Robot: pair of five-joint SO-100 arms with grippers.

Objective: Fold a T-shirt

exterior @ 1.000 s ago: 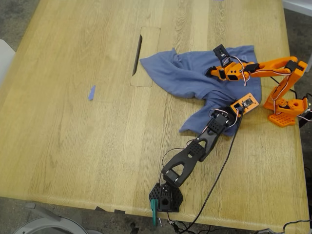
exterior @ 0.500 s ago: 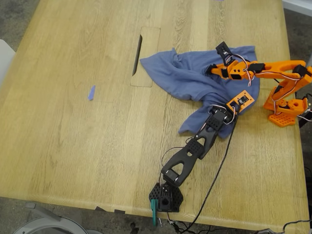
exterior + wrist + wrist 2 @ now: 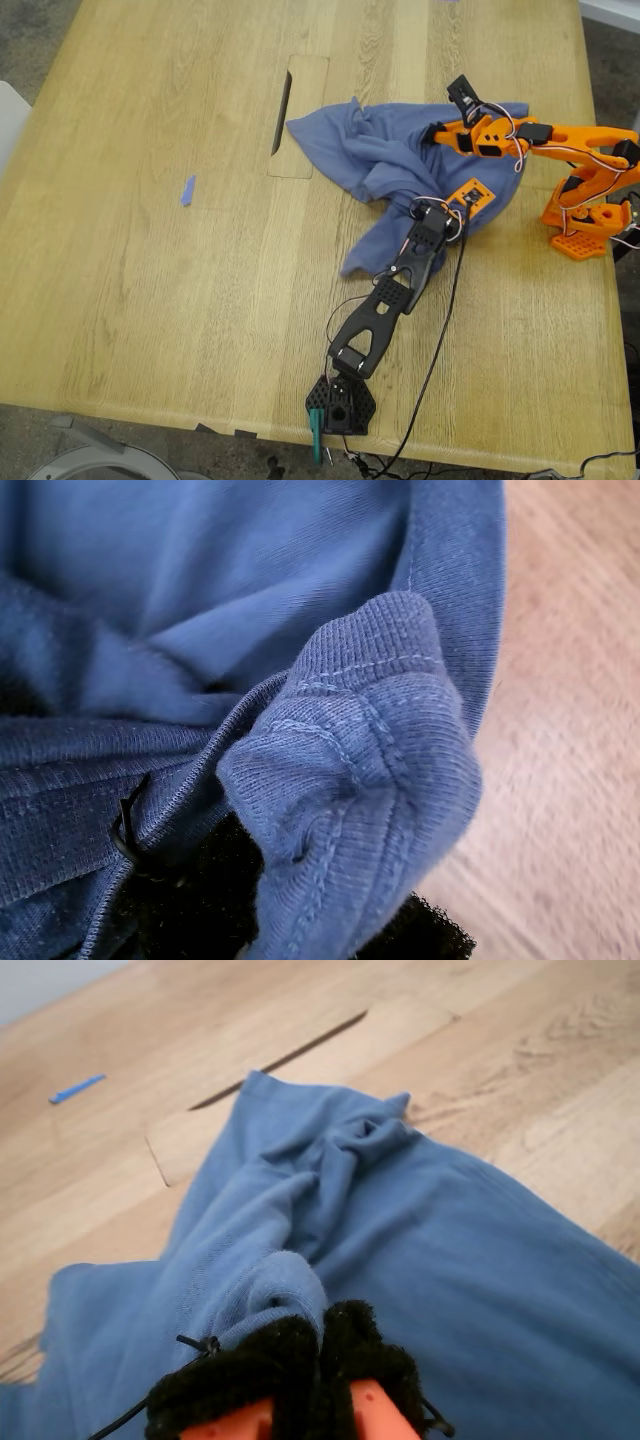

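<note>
Cloth is bunched on the wooden table (image 3: 150,300) toward the exterior view's right: the T-shirt (image 3: 390,150), slate-blue, lies crumpled rather than flat. One corner reaches out to the cable slot (image 3: 282,112) cut in the tabletop, and a tail of fabric trails down toward the near edge beside the black arm.

The black arm stretches up from its base (image 3: 340,405) at the table's near edge. My first gripper (image 3: 455,205) is sunk into the lower part of the shirt. Seen from its own camera, a thick stitched hem of the T-shirt (image 3: 250,580) is gathered into a lump right at my first gripper (image 3: 300,930). The cloth passes between two dark jaw parts, so the jaws are closed down on that hem with almost no gap showing.

The orange arm reaches in from its base (image 3: 590,225) at the exterior view's right. My second gripper (image 3: 440,135) sits over the upper part of the shirt. In its wrist view the black padded fingertips (image 3: 275,1360) are pressed together, and a small ridge of the T-shirt (image 3: 450,1240) is pinched at the tip of my second gripper (image 3: 320,1350).

A small blue scrap (image 3: 187,190) lies well apart from everything, toward the exterior view's left. A black cable (image 3: 440,340) runs along the black arm down to the table's near edge.
</note>
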